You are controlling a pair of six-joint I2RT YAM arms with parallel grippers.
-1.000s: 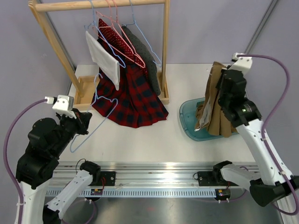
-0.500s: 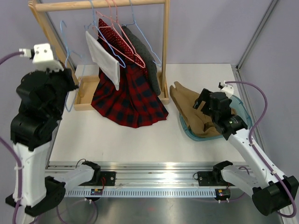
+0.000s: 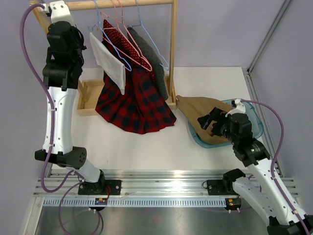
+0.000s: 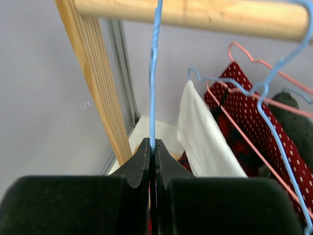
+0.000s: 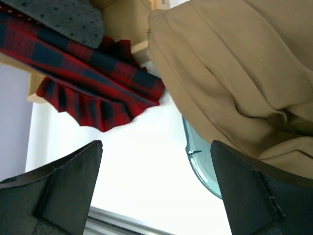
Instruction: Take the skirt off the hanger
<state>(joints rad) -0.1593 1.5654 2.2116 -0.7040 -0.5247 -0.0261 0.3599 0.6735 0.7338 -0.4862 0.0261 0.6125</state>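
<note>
The left gripper [image 4: 152, 147], up at the wooden rack's [image 3: 171, 49] top rod, is clamped tight on the blue hanger's [image 4: 153, 73] wire. Right of the rack, the right gripper's [image 5: 156, 164] jaws gape wide, holding nothing, just beside the tan skirt [image 5: 234, 73] heaped in the teal bin [image 3: 257, 125].

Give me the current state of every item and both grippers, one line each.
left gripper, shut on the blue hanger, up by the wooden rail
blue hanger, bare, no garment on it
right gripper, open, holding nothing
tan skirt, off the hanger, heaped in the teal tray, spilling over its edge
plaid skirt, hanging on the rack, hem on the table
white garment, hanging
</note>
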